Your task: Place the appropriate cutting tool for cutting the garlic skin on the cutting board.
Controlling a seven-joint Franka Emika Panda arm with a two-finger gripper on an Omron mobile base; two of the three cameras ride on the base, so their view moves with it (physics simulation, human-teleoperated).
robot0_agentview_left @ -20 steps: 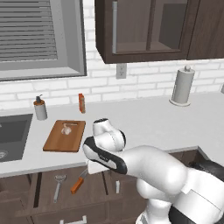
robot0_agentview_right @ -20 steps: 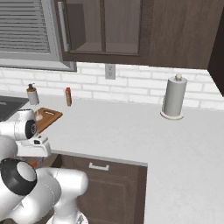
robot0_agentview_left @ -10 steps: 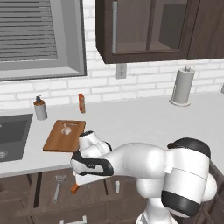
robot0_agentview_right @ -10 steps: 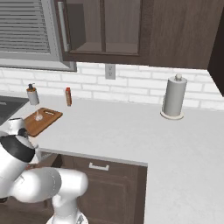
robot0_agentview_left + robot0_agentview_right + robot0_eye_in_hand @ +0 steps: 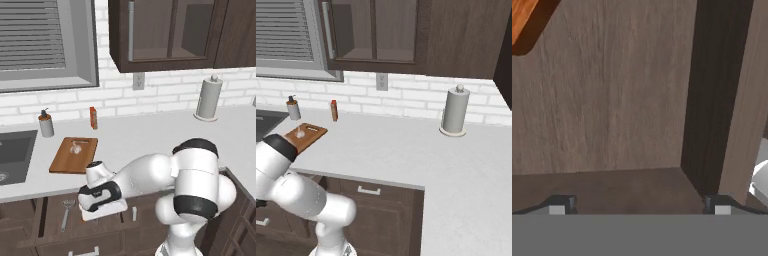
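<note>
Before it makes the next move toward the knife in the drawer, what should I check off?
1. Gripper open: ok, jaws stand wide.
2. Nothing held: ok, just brown wooden drawer floor between the fingertips.
3. Orange knife handle centred between the fingertips: not ok, it sits in the hand view's upper left corner.
4. Blade direction: cannot tell.
5. Flat brown wooden cutting board has room: ok, small whitish garlic bulb lies near its far end.
6. All-grey forked utensil apart from gripper: ok.

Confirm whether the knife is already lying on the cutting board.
No. In the left base view the cutting board carries just the garlic, with no knife on it.
</note>
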